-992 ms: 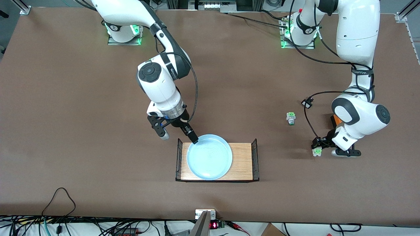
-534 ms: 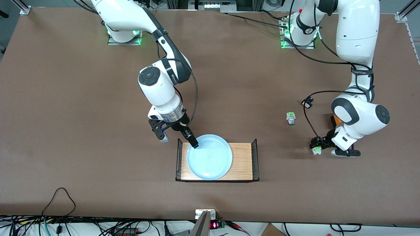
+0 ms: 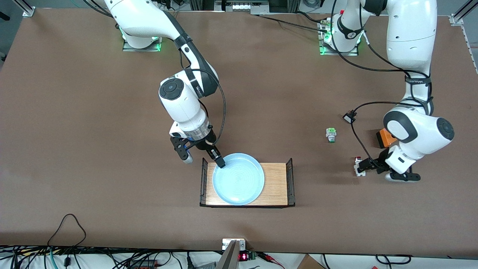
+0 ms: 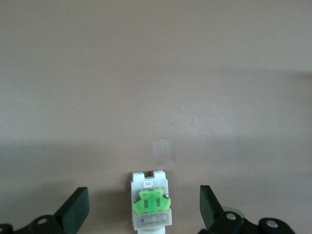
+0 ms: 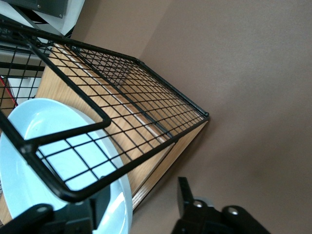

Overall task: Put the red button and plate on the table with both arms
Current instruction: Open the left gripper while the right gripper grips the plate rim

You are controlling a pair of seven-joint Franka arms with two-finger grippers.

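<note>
Table (image 3: 93,149): we are seeing a wide brown top.
Writing: none we are managing to read.
Red button (image 3: 359,166): sitting on the table between the left gripper (image 4: 144,209) fingers, now spread apart after clamping it.
Plate (image 3: 239,183): resting on the wooden rack (image 3: 276,186).
Right gripper (image 3: 203,157): straddling the plate's rim, narrowing; grip unclear.

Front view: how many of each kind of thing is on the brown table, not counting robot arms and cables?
Small switches: 3 (red-capped white-and-green switch, green-and-silver switch, black-and-white switch)
Round pale-blue plate: 1
Light-wood rack with black wire ends: 1
Orange block: 1
Total: 6
</note>
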